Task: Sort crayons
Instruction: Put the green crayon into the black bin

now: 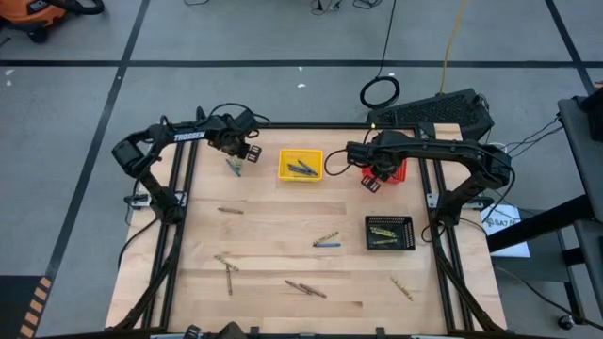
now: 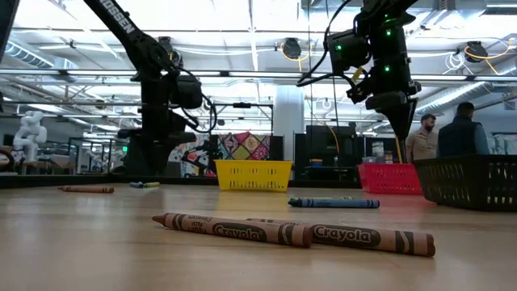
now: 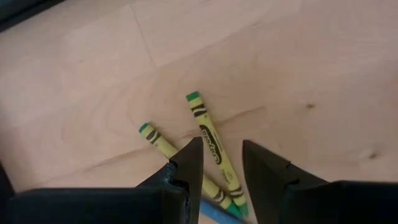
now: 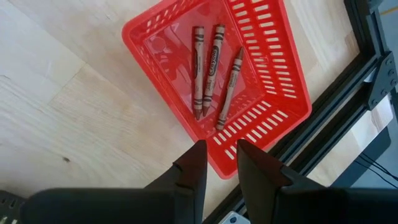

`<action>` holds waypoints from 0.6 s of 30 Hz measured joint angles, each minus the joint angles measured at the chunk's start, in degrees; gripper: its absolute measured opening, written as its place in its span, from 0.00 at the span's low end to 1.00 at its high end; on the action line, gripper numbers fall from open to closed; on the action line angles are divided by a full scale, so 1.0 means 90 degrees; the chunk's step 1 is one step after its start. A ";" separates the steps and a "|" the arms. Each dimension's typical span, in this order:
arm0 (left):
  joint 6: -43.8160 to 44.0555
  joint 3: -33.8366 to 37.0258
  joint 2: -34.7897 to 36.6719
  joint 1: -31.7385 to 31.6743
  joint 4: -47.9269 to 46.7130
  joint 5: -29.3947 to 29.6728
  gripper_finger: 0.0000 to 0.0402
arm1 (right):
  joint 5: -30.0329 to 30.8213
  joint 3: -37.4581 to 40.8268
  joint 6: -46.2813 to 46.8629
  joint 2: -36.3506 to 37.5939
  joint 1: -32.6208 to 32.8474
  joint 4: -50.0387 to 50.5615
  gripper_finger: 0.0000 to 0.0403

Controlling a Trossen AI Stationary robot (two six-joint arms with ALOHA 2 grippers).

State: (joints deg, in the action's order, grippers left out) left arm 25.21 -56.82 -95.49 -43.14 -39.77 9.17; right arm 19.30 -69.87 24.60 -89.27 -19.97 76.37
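Left wrist view shows you the left gripper (image 3: 222,163) just above two yellow crayons (image 3: 211,149) on the bench (image 3: 298,74), jaws open, one crayon between them. Your right gripper (image 4: 216,163) hangs over the red basket (image 4: 283,81) holding three brown crayons (image 4: 211,65), jaws parted and empty.

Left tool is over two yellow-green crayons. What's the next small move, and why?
Probably lower the left tool straight down and close on the nearer crayon: its fingers stand open astride it, nothing held. The right tool hangs empty above the red basket, so it can wait.
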 joint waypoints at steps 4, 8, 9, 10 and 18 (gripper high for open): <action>0.0000 0.0000 -0.0137 -0.0004 0.0037 -0.0005 0.27 | 0.0001 0.0000 -0.0002 0.0000 0.0000 -0.0010 0.19; -0.0002 0.0000 -0.0261 -0.0004 0.0079 -0.0005 0.27 | 0.0003 0.0000 -0.0002 0.0000 0.0000 -0.0080 0.19; -0.0002 0.0000 -0.0290 -0.0004 0.0131 -0.0005 0.27 | 0.0006 0.0000 -0.0003 0.0000 0.0000 -0.0102 0.19; -0.0002 0.0000 -0.0318 -0.0008 0.0194 -0.0005 0.27 | 0.0003 0.0000 -0.0004 0.0000 0.0000 -0.0132 0.19; 0.0005 -0.0016 -0.0657 -0.0062 0.0394 -0.0061 0.27 | 0.0006 0.0000 -0.0028 0.0000 0.0000 -0.0175 0.19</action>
State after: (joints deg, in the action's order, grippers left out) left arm 25.26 -56.96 -101.40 -43.70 -36.22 8.62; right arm 19.35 -69.87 24.35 -89.27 -19.97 74.80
